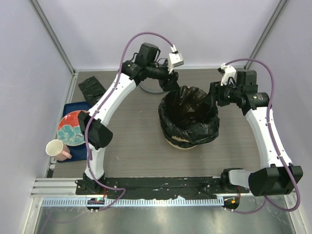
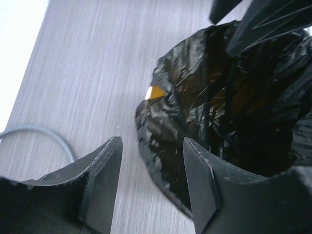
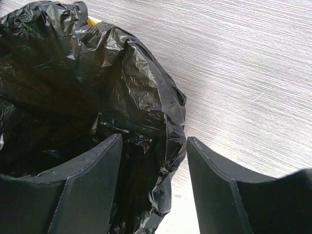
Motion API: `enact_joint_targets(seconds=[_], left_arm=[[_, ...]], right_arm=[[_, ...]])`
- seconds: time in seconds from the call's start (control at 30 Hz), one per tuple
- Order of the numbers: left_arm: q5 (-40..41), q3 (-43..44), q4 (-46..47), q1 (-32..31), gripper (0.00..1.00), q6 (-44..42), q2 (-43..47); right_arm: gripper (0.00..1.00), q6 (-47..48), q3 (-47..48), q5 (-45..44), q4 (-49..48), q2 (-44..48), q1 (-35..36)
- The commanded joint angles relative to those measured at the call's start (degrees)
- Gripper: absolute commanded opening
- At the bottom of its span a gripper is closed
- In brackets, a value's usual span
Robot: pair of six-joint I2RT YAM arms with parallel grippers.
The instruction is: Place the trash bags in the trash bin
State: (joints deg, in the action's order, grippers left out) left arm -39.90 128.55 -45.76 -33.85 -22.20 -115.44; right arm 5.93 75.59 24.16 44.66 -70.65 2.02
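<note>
1. Black plastic film of a large trash bag (image 1: 189, 114) lines the trash bin (image 1: 181, 144), which stands upright near the middle of the worktop (image 1: 131, 146). The crinkled sheet is folded out over the rim all round, so only a cream strip of the bin's wall shows at the bottom.
2. From the left wrist, a small yellow patch of the bin (image 2: 156, 91) shows through a gap in the bag (image 2: 195, 112). From the right wrist, a similar sliver (image 3: 92, 20) shows at the bag's far edge (image 3: 97, 83).
3. The left gripper (image 1: 170, 84) hangs at the far-left side of the bin's rim, its fingers (image 2: 105, 180) spread apart and clamping nothing. One finger overlaps the bag's edge in view, and I cannot tell whether it touches.
4. The right gripper (image 1: 213, 95) sits at the right side of the rim, its fingers (image 3: 92, 180) also spread. The bag's draped fold shows in the gap between them, unpinched.
5. A second, folded trash bag (image 1: 91, 90) lies flat at the far left of the worktop, well apart from the bin.
6. Near the left edge, a red-and-teal plate (image 1: 72, 127) rests on a blue mat (image 1: 74, 107), with a beige cup (image 1: 56, 147) just beside it.
7. A grey cable (image 1: 146, 90) loops on the worktop by the left arm.
</note>
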Motion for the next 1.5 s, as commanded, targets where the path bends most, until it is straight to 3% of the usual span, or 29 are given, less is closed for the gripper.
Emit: enact_joint_targets(seconds=[0.0, 0.23, 0.43, 0.63, 0.7, 0.77, 1.03, 1.2, 1.27, 1.47], left_arm=[[-9.2, 1.6, 5.7, -1.3, 0.59, -3.1, -2.3], [-8.7, 1.6, 9.0, -2.1, 0.60, -6.1, -5.1], [-3.1, -0.8, 10.5, -4.5, 0.65, -13.5, -5.2], [0.1, -3.7, 16.0, -4.7, 0.42, -10.1, -4.7], [-0.4, -3.4, 15.8, -4.6, 0.29, -9.9, -5.1], [-2.9, -3.2, 16.8, -4.0, 0.17, -6.7, -5.0], [-12.2, -8.3, 32.0, 0.0, 0.16, 14.8, -3.3], [-13.5, -2.6, 28.3, 0.8, 0.00, 24.1, -9.1], [-12.9, -0.6, 27.6, 1.1, 0.00, 28.8, -10.5], [-14.3, -3.0, 26.7, 1.3, 0.00, 33.4, -11.7]], right_arm=[[0.61, 0.6, 1.1, 1.0, -1.9, -0.8, -0.2], [0.60, 0.4, 1.0, 0.7, -2.7, -2.1, -0.2], [0.58, 0.6, 1.7, 1.2, -2.7, -4.1, -0.2], [0.55, 1.3, 2.3, 1.6, -2.6, -4.9, -0.2], [0.53, 1.4, 2.4, 1.9, -2.5, -5.1, -0.2], [0.51, 1.7, 2.2, 1.9, -2.4, -5.2, -0.1], [0.45, 3.5, 2.0, 1.5, -2.1, -5.0, -0.1], [0.54, 4.8, 1.9, 2.4, -2.7, -4.8, -0.2], [0.62, 6.2, 1.9, 2.6, -2.9, -4.7, -0.2], [0.66, 12.7, 1.6, 3.9, -5.6, -3.4, -0.1]])
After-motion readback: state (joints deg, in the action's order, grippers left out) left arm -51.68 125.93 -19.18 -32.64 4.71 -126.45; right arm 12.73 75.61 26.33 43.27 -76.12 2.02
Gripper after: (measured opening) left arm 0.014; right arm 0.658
